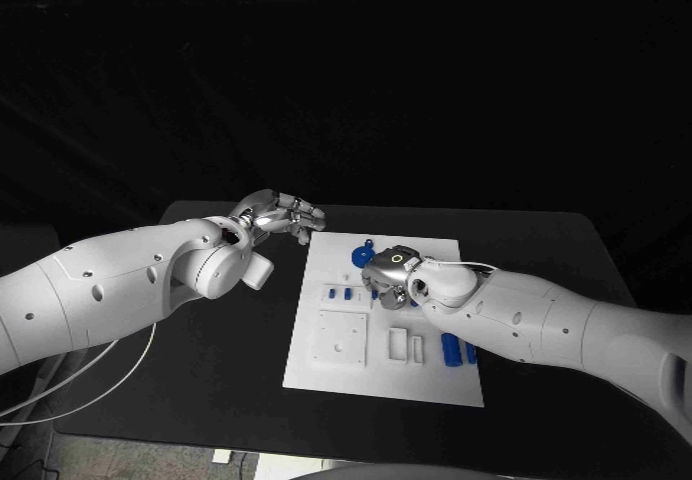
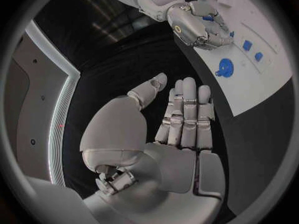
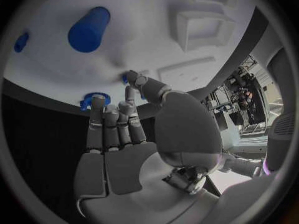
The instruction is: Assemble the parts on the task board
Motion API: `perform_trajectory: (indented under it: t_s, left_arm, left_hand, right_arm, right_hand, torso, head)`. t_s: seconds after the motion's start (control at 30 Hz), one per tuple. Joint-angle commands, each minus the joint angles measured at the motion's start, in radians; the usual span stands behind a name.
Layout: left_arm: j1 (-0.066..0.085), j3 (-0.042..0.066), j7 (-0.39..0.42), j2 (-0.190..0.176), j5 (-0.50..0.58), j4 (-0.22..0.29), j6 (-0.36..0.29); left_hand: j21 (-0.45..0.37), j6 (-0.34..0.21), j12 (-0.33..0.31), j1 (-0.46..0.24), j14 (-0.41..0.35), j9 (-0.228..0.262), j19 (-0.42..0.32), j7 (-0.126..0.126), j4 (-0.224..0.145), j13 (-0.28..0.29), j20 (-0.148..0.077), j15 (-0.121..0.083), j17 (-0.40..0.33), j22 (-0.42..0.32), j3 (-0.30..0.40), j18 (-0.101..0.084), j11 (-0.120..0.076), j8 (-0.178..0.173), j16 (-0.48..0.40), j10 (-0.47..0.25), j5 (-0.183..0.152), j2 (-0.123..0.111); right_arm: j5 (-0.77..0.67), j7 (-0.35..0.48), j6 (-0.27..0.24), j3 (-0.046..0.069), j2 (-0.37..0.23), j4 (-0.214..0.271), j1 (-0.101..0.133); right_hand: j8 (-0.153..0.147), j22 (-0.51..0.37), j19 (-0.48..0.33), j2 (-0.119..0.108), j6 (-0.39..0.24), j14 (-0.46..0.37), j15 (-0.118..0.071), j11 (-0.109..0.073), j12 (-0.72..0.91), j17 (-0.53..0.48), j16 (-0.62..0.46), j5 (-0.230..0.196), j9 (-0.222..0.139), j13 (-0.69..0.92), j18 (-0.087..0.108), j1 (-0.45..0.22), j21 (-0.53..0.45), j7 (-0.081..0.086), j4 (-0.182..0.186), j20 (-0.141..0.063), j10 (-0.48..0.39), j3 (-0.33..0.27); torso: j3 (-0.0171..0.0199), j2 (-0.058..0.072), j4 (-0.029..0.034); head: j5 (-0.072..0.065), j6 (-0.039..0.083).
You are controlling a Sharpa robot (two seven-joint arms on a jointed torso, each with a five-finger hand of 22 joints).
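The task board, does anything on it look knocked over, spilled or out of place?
Nothing stands out. The board lies flat, the blue parts rest on it, and the right hand hovers over its far end.

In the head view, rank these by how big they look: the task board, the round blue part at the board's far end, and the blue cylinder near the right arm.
1. Task board, by far the largest.
2. Blue cylinder; the right arm may also hide some of it.
3. Round blue part.
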Motion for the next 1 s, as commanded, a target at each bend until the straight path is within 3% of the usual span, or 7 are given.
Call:
perform_trajectory:
  t_s: [0.03,1.0]
  left_arm:
    - [0.001,0.001,0.007,0.003,0.002,0.001,0.004]
    - [0.001,0.001,0.005,0.005,0.000,0.000,0.004]
  left_hand:
    - [-0.004,-0.007,-0.003,0.004,0.002,0.002,-0.001,0.000,0.005,0.001,-0.012,0.004,0.002,0.002,0.002,0.020,0.003,-0.005,-0.007,-0.005,-0.002,0.008]
    - [-0.005,-0.008,-0.003,0.005,0.002,0.002,-0.001,0.001,0.005,0.001,-0.011,0.004,0.003,0.003,0.002,0.020,0.003,-0.005,-0.008,-0.005,-0.003,0.008]
  right_arm:
    - [-0.016,0.017,-0.003,-0.002,0.003,-0.003,-0.003]
    - [-0.023,0.003,0.032,-0.007,0.017,-0.042,-0.011]
  right_hand:
    - [0.004,0.000,-0.008,0.002,0.005,-0.006,0.003,0.003,0.007,0.001,0.006,-0.005,0.001,-0.001,0.013,0.006,0.003,-0.001,0.001,-0.002,0.004,-0.005]
    - [0.005,-0.002,-0.010,0.010,0.017,-0.008,0.003,0.001,0.006,-0.001,0.006,-0.006,0.004,-0.003,0.013,-0.007,0.001,-0.004,0.004,0.001,0.004,-0.025]
  torso:
    - [0.0000,-0.001,-0.0010]
    - [-0.0004,-0.001,-0.0021]
  head:
    - [0.001,0.000]
    - [0.001,-0.008]
